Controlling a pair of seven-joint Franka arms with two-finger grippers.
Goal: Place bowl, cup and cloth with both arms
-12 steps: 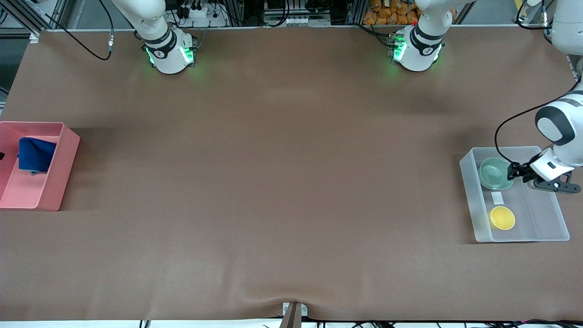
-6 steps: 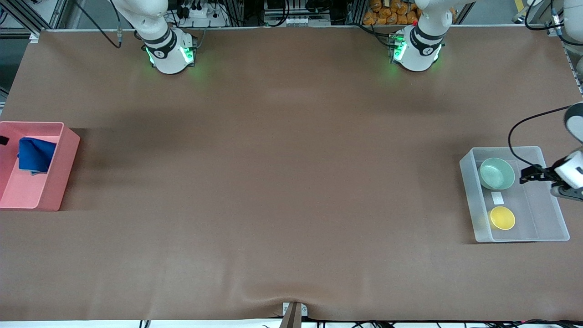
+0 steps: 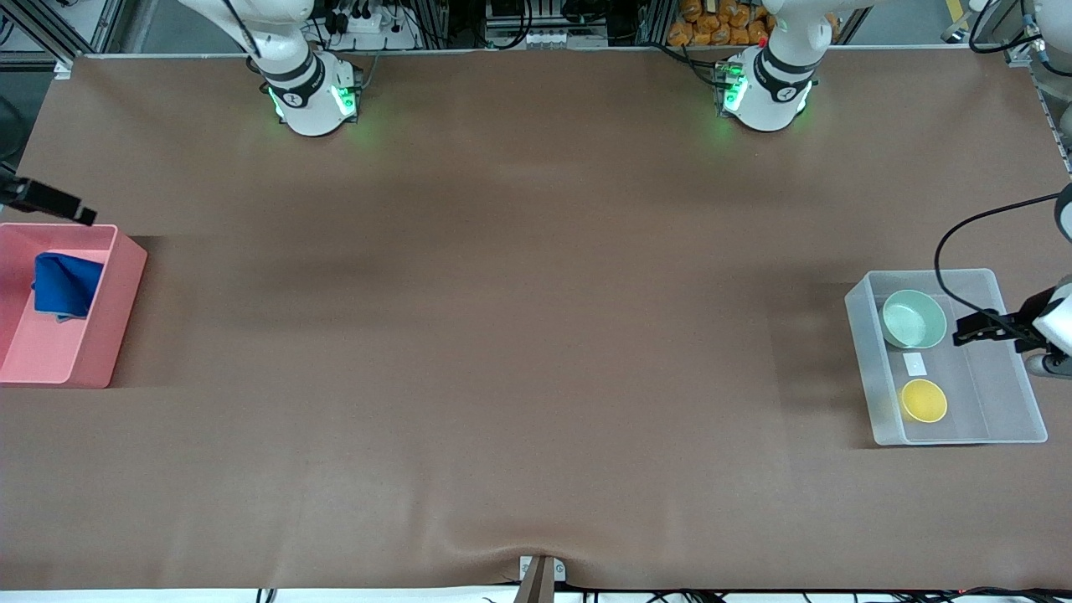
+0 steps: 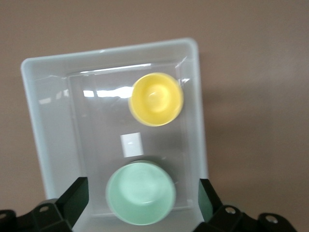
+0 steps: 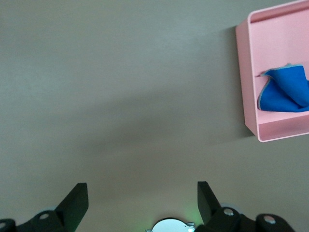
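Brown table (image 3: 519, 335): blank white label (image 3: 914, 363) between bowl (image 3: 913, 318), cup (image 3: 924, 400).

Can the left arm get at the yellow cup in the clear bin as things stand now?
Probably yes. The left gripper hangs over the clear bin with jaws open and empty. The cup stands upright in the bin, apart from the bowl, with nothing over it.

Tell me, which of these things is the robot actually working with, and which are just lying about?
Part of the job:
- bowl, in the clear bin
- cup, in the same bin, nearer the front camera
- cloth, in the pink bin
- left end effector, open over the clear bin
- right end effector, open over the bare table

Just lying about:
- white label between bowl and cup
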